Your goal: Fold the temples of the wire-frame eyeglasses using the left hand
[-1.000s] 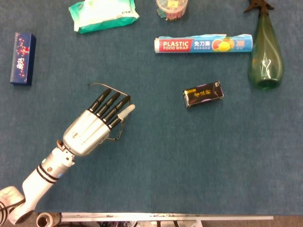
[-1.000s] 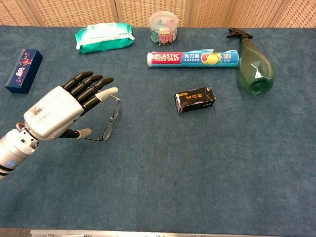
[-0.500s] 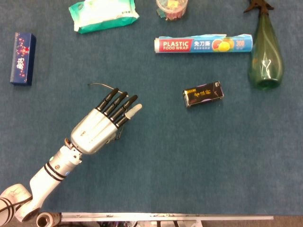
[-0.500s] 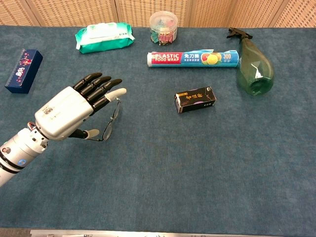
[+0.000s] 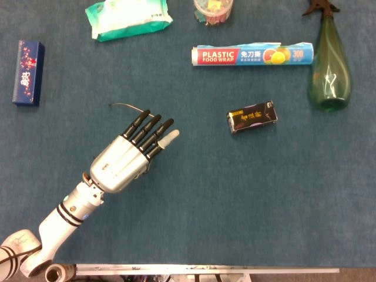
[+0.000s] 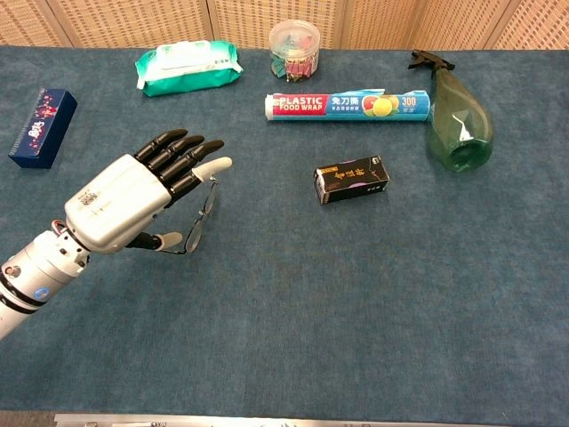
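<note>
The wire-frame eyeglasses point(image 6: 201, 218) lie on the blue table cloth, mostly under my left hand point(image 6: 124, 203). In the chest view both lenses and part of the frame show between the index finger and thumb, and the thumb sits low beside the frame. In the head view only a thin temple point(image 5: 124, 106) sticks out up and to the left of the fingertips, while the left hand point(image 5: 126, 158) covers the remainder. The fingers are stretched out and spread over the glasses, gripping nothing. No right hand shows in either view.
A black box point(image 5: 251, 117) lies right of the hand. Further back are a plastic wrap roll point(image 5: 251, 55), a green spray bottle point(image 5: 330, 64), a tub of clips point(image 5: 213, 10) and a wipes pack point(image 5: 128, 17). A blue box point(image 5: 27, 73) lies far left.
My left hand has slid a little to the right and forward over the glasses, now hiding more of the frame in the head view. The glasses have barely moved.
</note>
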Robot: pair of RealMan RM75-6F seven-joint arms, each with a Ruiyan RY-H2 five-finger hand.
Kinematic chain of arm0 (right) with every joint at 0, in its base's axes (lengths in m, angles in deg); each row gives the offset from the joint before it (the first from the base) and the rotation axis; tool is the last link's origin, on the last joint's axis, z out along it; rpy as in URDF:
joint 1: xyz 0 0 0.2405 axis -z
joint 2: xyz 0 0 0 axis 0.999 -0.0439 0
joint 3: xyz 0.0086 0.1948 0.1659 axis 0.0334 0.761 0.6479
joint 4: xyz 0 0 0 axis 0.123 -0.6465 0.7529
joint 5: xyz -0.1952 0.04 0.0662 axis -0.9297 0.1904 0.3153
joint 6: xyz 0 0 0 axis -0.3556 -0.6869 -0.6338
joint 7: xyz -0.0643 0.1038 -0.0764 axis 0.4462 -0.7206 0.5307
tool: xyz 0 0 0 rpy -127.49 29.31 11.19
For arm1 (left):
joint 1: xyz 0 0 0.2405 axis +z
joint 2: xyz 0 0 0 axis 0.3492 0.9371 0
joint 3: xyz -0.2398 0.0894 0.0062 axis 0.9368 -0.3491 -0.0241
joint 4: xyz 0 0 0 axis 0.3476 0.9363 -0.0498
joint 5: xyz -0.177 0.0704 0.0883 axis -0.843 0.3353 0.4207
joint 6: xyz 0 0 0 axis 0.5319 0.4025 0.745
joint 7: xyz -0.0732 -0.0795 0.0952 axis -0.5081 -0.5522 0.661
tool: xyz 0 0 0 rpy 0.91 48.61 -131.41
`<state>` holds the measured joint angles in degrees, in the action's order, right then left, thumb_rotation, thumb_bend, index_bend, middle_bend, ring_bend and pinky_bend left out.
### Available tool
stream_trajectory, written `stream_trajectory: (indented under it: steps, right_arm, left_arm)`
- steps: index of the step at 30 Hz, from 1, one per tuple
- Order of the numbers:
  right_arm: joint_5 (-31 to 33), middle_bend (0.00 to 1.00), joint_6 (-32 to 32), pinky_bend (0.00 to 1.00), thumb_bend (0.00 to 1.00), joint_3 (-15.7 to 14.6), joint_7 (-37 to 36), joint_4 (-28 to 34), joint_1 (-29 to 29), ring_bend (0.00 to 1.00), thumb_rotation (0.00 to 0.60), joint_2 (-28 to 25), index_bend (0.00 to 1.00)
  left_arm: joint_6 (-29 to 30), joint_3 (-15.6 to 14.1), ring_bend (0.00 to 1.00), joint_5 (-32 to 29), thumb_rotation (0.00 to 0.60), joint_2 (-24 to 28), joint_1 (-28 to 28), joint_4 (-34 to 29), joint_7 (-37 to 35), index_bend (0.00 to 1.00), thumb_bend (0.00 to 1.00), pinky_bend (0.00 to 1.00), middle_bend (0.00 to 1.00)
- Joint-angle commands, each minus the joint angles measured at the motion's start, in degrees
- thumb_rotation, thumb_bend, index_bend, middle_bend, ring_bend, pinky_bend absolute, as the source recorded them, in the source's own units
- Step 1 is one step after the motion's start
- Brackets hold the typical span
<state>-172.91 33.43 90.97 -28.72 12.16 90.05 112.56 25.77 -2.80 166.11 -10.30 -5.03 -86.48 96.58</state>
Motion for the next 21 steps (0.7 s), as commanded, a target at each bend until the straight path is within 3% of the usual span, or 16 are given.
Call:
stream_trajectory:
  steps: [1,8,21]
  right_arm:
    - [0.0,0.29,0.0,0.38,0.19,0.0,0.1,0.0,0.0,0.23,0.600,0.0,0.33]
    - [-0.2,0.29,0.4,0.38,0.19,0.0,-0.1,0.0,0.2,0.23,0.600,0.1,0.33]
    - [-0.2,0.29,0.6,0.38,0.19,0.0,-0.6,-0.3,0.3,0.23,0.600,0.0,0.33]
  left_arm:
    - [0.2,-0.5,0.00,0.2,0.600,0.6,0.3,-1.9,0.0,0.00,0.10,0.05,0.00]
    - [-0.2,-1.1,0.00,0.4,0.600,0.7,0.9,-5.8,1.4,0.00,0.10,0.05,0.00]
    - [-0.8,-0.2,0.00,-1.0,0.600,-2.3,2.1,-4.9,3.0,0.00,0.10,0.05,0.00]
